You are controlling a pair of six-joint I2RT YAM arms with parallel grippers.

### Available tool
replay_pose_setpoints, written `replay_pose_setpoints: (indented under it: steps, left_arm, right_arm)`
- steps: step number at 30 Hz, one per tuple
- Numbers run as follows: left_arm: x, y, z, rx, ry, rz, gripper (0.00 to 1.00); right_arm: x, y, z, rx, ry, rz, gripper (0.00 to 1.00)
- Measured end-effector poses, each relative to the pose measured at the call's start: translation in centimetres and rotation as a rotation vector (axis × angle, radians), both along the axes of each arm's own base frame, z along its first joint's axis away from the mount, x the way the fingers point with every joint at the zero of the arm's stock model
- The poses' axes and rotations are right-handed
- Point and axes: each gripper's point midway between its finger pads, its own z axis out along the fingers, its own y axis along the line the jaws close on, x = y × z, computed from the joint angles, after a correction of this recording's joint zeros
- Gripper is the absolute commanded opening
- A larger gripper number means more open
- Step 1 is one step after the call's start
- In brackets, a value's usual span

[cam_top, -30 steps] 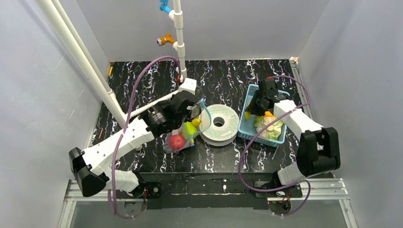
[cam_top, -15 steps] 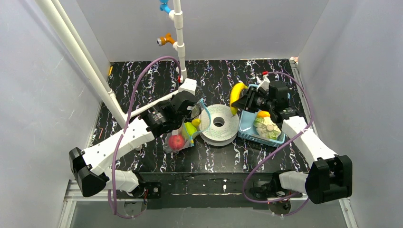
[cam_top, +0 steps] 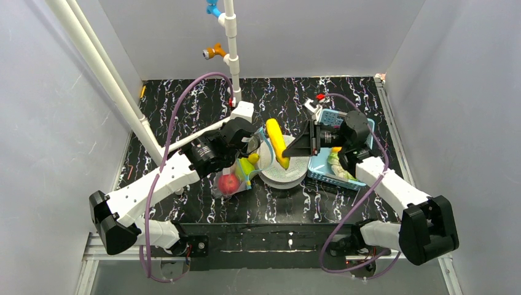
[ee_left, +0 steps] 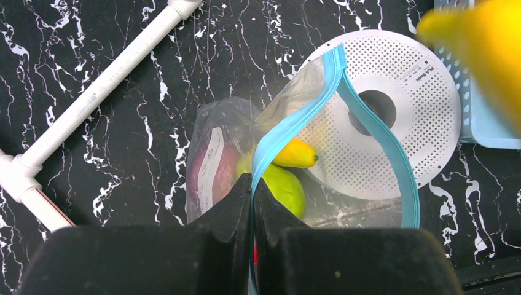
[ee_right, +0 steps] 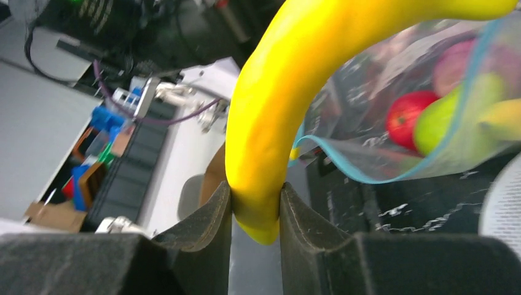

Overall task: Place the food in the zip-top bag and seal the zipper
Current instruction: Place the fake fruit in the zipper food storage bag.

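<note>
Top external shows right gripper (cam_top: pixel 287 157), jaws clamped on banana (cam_top: pixel 274 136), now swung from basket (cam_top: pixel 364 123) to bag (ee_left: pixel 212 160) mouth, held open by left gripper (ee_left: pixel 252 209) pinching zipper (ee_left: pixel 332 86); drop-in looks next.

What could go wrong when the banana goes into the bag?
1. The right gripper pinches the banana only near one end, so the long fruit could twist or slip out.
2. The left gripper holds the bag by just one side of the zipper. The banana might catch the floppy rim and drop onto the spool instead.
</note>
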Motion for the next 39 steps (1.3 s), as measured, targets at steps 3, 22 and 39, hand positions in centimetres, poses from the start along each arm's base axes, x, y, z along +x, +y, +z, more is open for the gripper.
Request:
replay_pose_setpoints:
  steps: [3, 22, 39]
  left_arm:
    - [0.0, -0.1, 0.0, -0.006, 0.000, 0.004, 0.00]
    - [0.1, -0.3, -0.3, -0.025, 0.001, 0.015, 0.00]
    - [-0.1, 0.0, 0.1, -0.039, -0.006, 0.013, 0.00]
  right_arm:
    - [-2.6, 0.5, 0.1, 0.012, 0.041, 0.103, 0.01]
    - [-3.5, 3.8, -2.1, -0.039, 0.238, 0.235, 0.03]
    - [1.2, 6.9, -4.6, 0.004, 0.460, 0.199, 0.26]
